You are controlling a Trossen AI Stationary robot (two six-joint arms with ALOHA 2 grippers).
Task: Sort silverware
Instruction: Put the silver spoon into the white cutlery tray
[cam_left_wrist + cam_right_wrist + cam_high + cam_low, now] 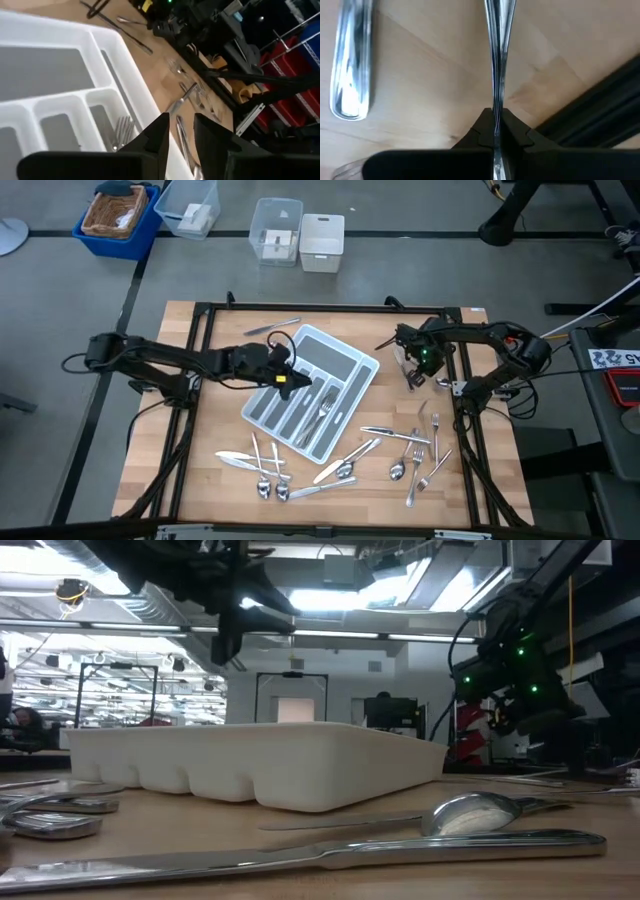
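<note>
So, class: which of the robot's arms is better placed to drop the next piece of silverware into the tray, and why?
The right. Its gripper is already shut on a utensil's thin handle, beside the tray. The left gripper hangs over the tray with open, empty fingers.

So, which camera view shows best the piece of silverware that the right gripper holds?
The right wrist view: the right gripper is shut on the silverware piece, its slim handle on edge between the fingers. The high view shows only the gripper beside the tray; the low view does not show the piece clearly, and the left wrist view misses it.
</note>
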